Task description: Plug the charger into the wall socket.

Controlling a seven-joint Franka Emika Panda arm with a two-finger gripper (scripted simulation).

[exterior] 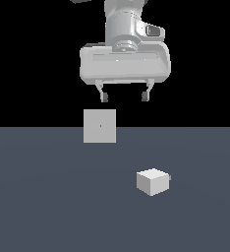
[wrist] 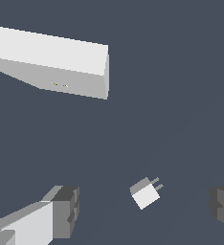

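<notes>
Blackness fills the background above a flat, matte slate-blue floor (exterior: 48, 206), with no walls or texture to make out. My arm is cut off at the exterior view's top edge, so only the pale wrist and hand show, and in the wrist view my fingers (wrist: 61, 210) are cropped at the frame's edges. My gripper (exterior: 124, 96) hangs in the air well above the floor, jaws spread wide and grasping nothing. Beneath it, the wall socket (exterior: 100, 126) stands upright, a smooth pale grey square plate; the mark at its centre is too tiny to read clearly. From the wrist view it looks like a thick slab (wrist: 51, 62), one end cut off. The charger (exterior: 153, 181), a small plain whitish cube, rests on the floor well apart from the socket, toward the exterior view's right; its short prongs show clearly only in the wrist view (wrist: 145, 194)
</notes>
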